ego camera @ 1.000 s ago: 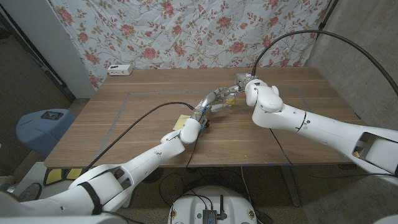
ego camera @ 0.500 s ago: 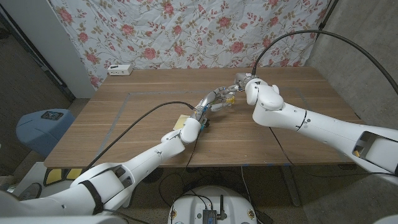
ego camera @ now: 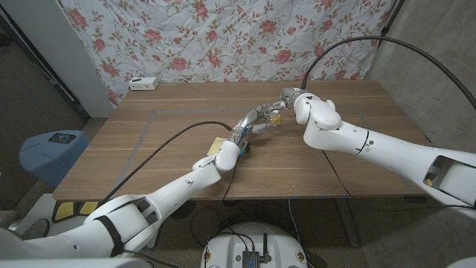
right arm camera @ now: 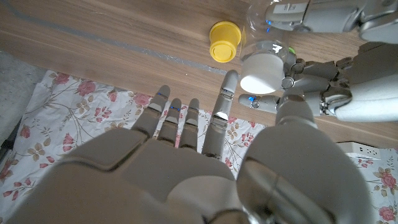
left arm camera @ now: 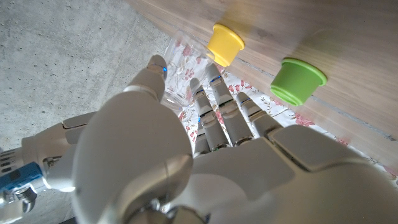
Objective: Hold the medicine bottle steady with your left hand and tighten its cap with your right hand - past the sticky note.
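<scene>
In the right wrist view a clear medicine bottle with a white cap is gripped by my left hand, whose fingers wrap around its body. My right hand hangs just beside the cap, fingers spread and holding nothing, with a fingertip close to the cap. The left wrist view shows my left hand curled around the clear bottle. In the head view both hands meet at the table's middle: left hand, right hand. A pale yellow sticky note lies beside my left wrist.
A yellow cup and a green cup stand on the table by the hands. A white power strip lies at the far left edge. A black cable crosses the table. A floral cloth hangs behind.
My right forearm has barely moved. The left hand and the bottle have stayed in place.
</scene>
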Robot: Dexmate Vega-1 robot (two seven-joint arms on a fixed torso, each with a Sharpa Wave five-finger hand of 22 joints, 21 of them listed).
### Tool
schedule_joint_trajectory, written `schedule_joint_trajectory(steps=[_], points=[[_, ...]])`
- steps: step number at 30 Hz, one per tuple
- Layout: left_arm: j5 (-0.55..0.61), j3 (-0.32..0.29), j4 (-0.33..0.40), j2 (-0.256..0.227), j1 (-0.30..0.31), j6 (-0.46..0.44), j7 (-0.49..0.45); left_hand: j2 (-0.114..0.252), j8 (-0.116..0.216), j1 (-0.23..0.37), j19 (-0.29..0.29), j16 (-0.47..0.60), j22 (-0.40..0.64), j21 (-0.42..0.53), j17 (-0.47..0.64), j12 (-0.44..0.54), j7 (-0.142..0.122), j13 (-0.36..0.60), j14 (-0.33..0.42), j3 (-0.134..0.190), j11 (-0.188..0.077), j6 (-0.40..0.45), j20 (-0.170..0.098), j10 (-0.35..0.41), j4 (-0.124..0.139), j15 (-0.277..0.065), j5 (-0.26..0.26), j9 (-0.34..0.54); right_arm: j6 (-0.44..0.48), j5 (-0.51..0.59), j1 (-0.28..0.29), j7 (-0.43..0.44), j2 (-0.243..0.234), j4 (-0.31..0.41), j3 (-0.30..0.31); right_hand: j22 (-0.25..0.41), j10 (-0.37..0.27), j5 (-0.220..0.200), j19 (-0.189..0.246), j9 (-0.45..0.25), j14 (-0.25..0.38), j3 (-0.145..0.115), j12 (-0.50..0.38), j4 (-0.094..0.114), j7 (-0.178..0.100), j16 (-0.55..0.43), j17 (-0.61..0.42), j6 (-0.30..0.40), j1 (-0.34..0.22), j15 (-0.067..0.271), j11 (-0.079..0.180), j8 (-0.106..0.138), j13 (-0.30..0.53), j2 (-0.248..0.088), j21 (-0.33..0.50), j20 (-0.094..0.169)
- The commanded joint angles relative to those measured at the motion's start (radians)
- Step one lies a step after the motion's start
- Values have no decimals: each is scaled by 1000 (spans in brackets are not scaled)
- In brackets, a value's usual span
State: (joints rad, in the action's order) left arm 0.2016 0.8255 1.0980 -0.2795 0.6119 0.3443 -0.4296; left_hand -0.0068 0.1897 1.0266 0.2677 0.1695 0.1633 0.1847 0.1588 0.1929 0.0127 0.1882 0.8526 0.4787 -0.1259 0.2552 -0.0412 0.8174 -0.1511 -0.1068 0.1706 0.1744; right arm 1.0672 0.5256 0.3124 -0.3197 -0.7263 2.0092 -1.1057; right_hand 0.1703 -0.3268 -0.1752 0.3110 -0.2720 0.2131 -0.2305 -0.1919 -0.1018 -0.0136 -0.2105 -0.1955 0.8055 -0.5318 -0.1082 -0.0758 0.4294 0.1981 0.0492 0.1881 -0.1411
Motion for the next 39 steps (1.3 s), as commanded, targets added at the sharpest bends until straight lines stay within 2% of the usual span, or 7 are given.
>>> schedule_joint_trajectory(steps=[1,7,11,18,22,26,39], points=[[4,-3,19,-6,12,-7,-6,7,-1,0,3,2,2,0,0,4,-2,3,8,9,-37,6,-136,38,-1,-85,7,2,1,-9,-3,-15,-22,29,-2,1,25,-3,-12,-8,-9,8,6,1,9,6,-2,-53,14,-15,-1,-20,2,1,-4,-2],[8,-3,31,-10,19,-12,-8,7,-2,1,4,3,2,0,1,4,-2,3,9,9,-38,5,-136,40,-2,-85,7,2,-17,-22,8,-22,-47,59,17,1,61,-5,-22,-14,-29,11,9,-1,24,13,-1,-123,22,-23,-10,-49,2,-1,-3,0],[10,-3,40,-13,23,-16,-7,7,-2,1,4,3,2,0,1,4,-2,3,9,10,-36,5,-136,38,-2,-86,7,2,-34,-39,10,-42,-65,77,32,1,101,-6,-38,-16,-54,6,13,-11,33,19,0,-177,11,-35,-18,-74,2,-6,-5,4],[13,-3,44,-13,24,-16,-7,6,-1,1,3,3,2,0,0,3,-1,3,8,9,-36,7,-136,37,-2,-86,7,2,-52,-61,6,-83,-84,97,49,0,145,-9,-61,-10,-90,-13,13,-33,40,25,1,-224,-26,-48,-26,-101,2,-20,-6,3],[14,-4,46,-14,25,-16,-8,6,-2,0,3,3,2,-1,0,4,-2,3,8,9,-38,5,-137,38,-2,-85,7,2,-61,-66,-6,-114,-91,100,47,0,172,-15,-71,-6,-109,-30,12,-49,32,26,2,-255,-58,-55,-29,-118,2,-30,-6,0],[16,-5,50,-16,26,-19,-8,6,-2,1,2,3,2,-1,1,4,-3,3,8,9,-38,5,-138,37,-3,-86,7,2,-69,-70,-21,-145,-91,95,43,0,198,-23,-83,-1,-129,-45,12,-60,37,27,3,-285,-88,-58,-33,-136,1,-37,-6,0],[15,-5,42,-14,21,-16,-3,5,-2,1,2,3,2,-1,1,5,-3,3,9,9,-39,4,-138,40,-3,-86,6,2,-87,-63,-41,-192,-88,82,39,-1,242,-38,-95,8,-154,-78,9,-75,19,24,3,-339,-155,-61,-31,-169,1,-48,-4,-4]])
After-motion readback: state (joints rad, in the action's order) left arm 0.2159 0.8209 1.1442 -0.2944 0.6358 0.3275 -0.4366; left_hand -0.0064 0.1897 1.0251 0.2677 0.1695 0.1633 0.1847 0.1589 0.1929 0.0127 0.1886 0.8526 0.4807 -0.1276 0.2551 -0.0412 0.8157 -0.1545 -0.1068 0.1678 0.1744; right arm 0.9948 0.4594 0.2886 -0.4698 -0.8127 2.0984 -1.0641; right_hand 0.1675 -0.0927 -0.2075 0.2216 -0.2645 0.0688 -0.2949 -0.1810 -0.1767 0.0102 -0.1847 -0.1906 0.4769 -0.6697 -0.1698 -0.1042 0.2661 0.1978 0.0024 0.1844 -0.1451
